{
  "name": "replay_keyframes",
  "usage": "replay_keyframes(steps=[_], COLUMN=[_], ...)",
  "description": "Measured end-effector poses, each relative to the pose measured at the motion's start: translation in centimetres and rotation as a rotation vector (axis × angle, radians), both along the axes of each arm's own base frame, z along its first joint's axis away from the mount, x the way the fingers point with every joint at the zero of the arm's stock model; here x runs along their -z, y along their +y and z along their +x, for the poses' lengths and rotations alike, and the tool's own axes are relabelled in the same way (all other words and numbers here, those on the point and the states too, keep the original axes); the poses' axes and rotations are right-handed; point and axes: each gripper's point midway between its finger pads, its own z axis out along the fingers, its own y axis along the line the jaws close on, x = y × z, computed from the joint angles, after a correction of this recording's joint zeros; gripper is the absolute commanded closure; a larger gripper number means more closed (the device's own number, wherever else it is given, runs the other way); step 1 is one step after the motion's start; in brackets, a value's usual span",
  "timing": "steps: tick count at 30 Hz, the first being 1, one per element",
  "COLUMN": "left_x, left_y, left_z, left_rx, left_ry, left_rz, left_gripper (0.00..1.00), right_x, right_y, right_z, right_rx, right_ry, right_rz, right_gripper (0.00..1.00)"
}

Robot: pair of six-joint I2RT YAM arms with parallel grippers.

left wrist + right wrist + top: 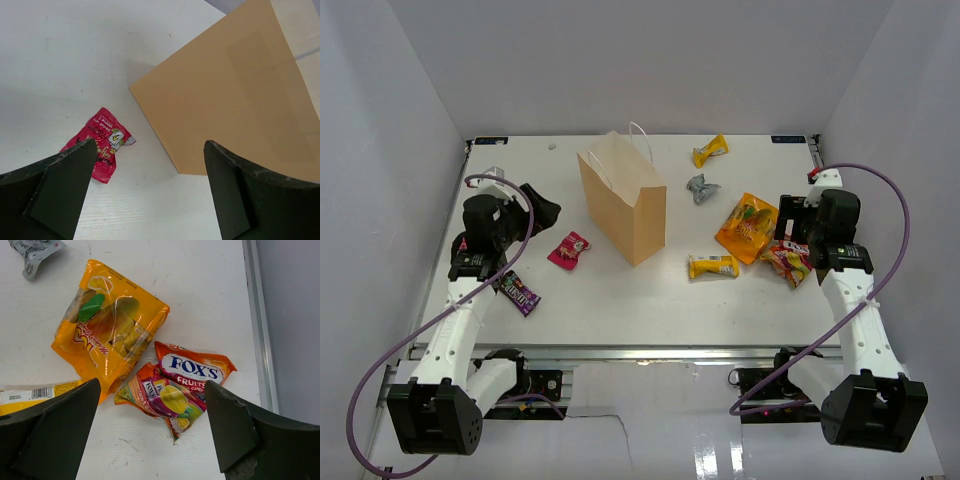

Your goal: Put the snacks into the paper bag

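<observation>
Hovering near the left edge, my left gripper (150,145) gapes over the pink-red packet (102,142); by the right edge, my right gripper (152,385) gapes over the red-yellow packet (177,387).

Paper bag (625,205): plain tan. Orange bag (107,327): green-yellow fruit print. Fox's packet (175,390): red-orange, blue label. Near-left packet (519,293): dark purple. Mid-left packet (100,145): pink-red.

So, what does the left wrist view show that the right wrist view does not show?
Only left wrist: the paper bag and the pink-red packet. Only right wrist: the orange bag, the red-yellow packet, the silver-grey packet and one end of the yellow bar. Both: the white table, and an open, empty tool in front (left tool, right tool).
</observation>
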Motion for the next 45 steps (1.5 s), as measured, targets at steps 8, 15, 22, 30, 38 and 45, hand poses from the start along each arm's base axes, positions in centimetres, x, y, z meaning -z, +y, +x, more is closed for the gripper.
replay_keyframes(steps=[8,15,22,30,38,45], left_x=[0.6,1.1,1.1,2.9,3.1,3.2], left_y=[-0.7,-0.9,-1.1,-1.5,-1.9,-2.0], left_z=[-0.3,-0.5,-0.6,-1.4,-1.7,-1.8], left_rx=[0.041,0.056,0.067,0.084,0.107,0.113], left_ry=[0.011,0.019,0.016,0.049,0.056,0.057], left_rz=[-0.012,-0.014,-0.017,-0.036,-0.049,-0.051], left_gripper=[0.02,0.02,0.02,0.02,0.02,0.02], right_x=[0.7,2.7,6.1,8.6,12.2,13.6], right_y=[2.5,2.0,-2.9,-1.6,0.0,1.7], right_z=[-0.2,0.9,3.9,6.4,9.8,11.1], right_rx=[-0.278,-0.400,-0.231,-0.183,-0.100,-0.086], right_ry=[0.027,0.170,0.301,0.365,0.432,0.449], right_rz=[-0.079,-0.017,0.261,0.521,0.569,0.645], right_gripper=[0.10,0.07,0.02,0.07,0.15,0.62])
